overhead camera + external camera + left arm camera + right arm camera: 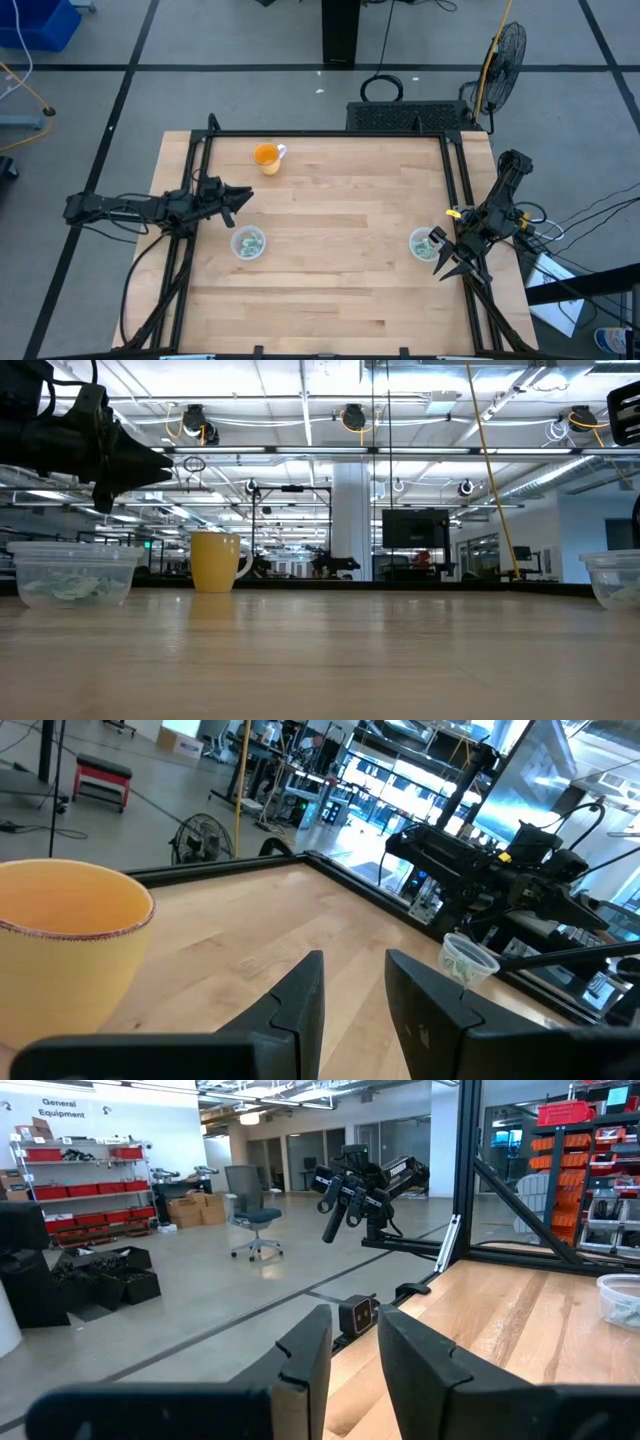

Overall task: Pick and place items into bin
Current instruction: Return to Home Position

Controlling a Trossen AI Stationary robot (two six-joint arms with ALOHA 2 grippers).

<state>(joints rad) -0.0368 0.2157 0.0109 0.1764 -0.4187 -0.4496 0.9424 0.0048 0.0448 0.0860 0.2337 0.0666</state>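
The items are small green-and-white packets lying inside two clear cups: the left cup [248, 243] [70, 573] and the right cup [424, 243] [612, 578] [466, 960]. I see no packets loose on the table. My left gripper [240, 197] [355, 990] hovers above the table, just far-left of the left cup. It is open with a narrow gap and holds nothing. My right gripper [447, 266] [352, 1352] hangs at the table's right edge, just near-right of the right cup, open and empty.
A yellow mug [266, 156] [218, 561] [70, 940] stands upright near the table's far edge, left of centre. A black frame rail [330, 133] borders the far edge and both sides. A fan [503, 55] stands on the floor beyond the far right corner. Bare wood lies between the cups.
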